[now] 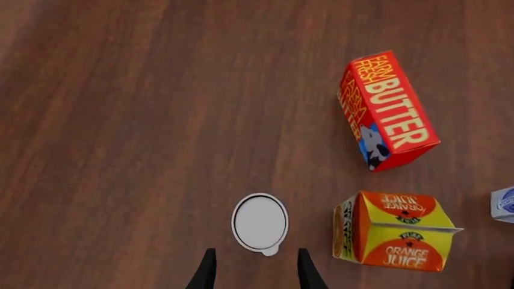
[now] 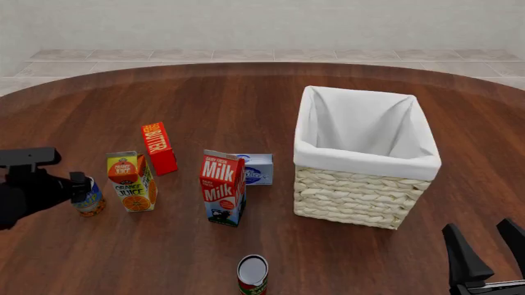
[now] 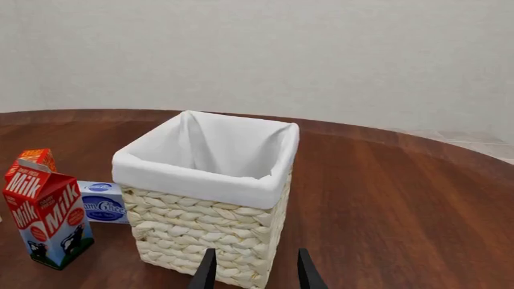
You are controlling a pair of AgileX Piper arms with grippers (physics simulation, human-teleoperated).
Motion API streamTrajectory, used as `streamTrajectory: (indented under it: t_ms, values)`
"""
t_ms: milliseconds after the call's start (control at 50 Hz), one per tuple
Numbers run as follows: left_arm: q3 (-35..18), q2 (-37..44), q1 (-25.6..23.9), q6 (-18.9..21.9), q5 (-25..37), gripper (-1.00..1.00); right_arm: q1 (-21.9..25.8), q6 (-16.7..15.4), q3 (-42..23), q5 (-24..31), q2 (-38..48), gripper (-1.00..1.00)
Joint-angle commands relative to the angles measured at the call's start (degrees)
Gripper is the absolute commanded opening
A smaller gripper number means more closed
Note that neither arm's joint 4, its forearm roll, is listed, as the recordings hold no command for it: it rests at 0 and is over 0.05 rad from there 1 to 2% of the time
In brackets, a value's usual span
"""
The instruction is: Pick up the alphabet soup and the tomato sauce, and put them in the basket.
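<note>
You had the table (image 2: pixel 246 98) as the biggest thing, dark wood, round-edged at the far side. On it, right of centre in the front view, stood the basket (image 2: pixel 361 190), upright w/ its white cloth lining folded over the rim; nothing visible inside it. Next in size: the milk carton (image 2: pixel 221 187) stood upright just left of the basket, w/ a small blue-and-white box (image 2: pixel 257 168) just behind it, between carton and basket. Further left stood the orange juice carton (image 2: pixel 131 181), and behind that the butter box (image 2: pixel 158 147) lay on the table, near but apart from the juice. Your left gripper (image 1: pixel 257 274) hung over the alphabet soup (image 1: pixel 259 221) at the table's left side; in the wrist view you looked straight down on its silvery top, fingers spread wider than the can & holding nothing, tips not yet around it as far as the view showed. In the front view the soup can sat just left of the juice carton, partly hidden by your left arm. The tomato sauce (image 2: pixel 252 275) stood upright at the near edge, in front of the milk carton, well apart from both grippers. Your right gripper (image 2: pixel 488 252) sat low at the near right, jaws parted & empty, pointed toward the basket's near wall.
</note>
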Motion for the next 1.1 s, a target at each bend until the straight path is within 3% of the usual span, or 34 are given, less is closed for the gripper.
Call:
streamTrajectory:
  t_ms: [20,1100]
  values:
    - [0.0,2.2,0.4,0.6,-1.5,1.0,-0.1,0.0,0.0,0.0,0.0,1.0]
    - [-1.8,8.7,0.2,1.6,-5.8,1.0,0.2,-0.2,0.0,0.0,0.0,1.0]
